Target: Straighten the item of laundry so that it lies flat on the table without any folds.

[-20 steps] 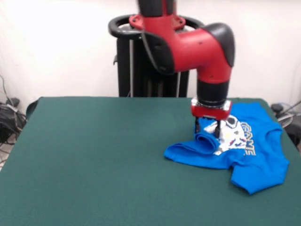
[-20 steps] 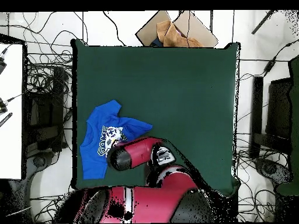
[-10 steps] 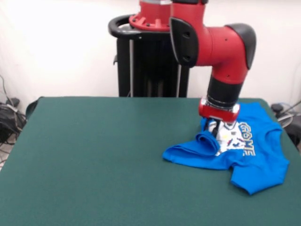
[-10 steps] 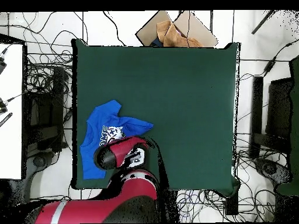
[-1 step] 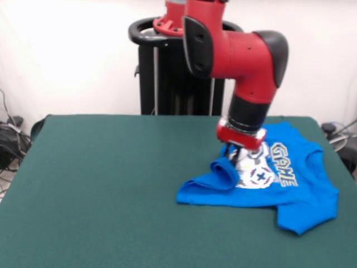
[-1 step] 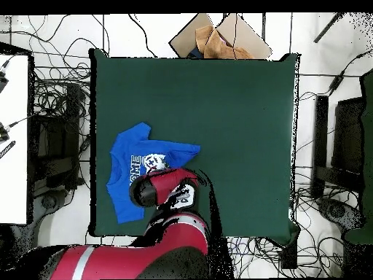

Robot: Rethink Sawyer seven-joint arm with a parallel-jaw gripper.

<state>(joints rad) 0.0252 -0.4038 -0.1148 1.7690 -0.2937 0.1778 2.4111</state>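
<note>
In the front view the shirt (image 5: 290, 187) lies on the table (image 5: 111, 190) near its right edge, at mid depth. The gripper (image 5: 239, 153) stands over the shirt's left part, where a fold rises beside it.

Blue T-shirt (image 5: 301, 187) lies on green table (image 5: 111, 184), right side in front view, near the right edge. Print faces up. Left part bunched into a raised fold; right part lies mostly flat.

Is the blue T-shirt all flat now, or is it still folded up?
Still folded. The T-shirt has a rolled-up bunch of cloth by the hand, and one side is doubled over on the table.
</note>
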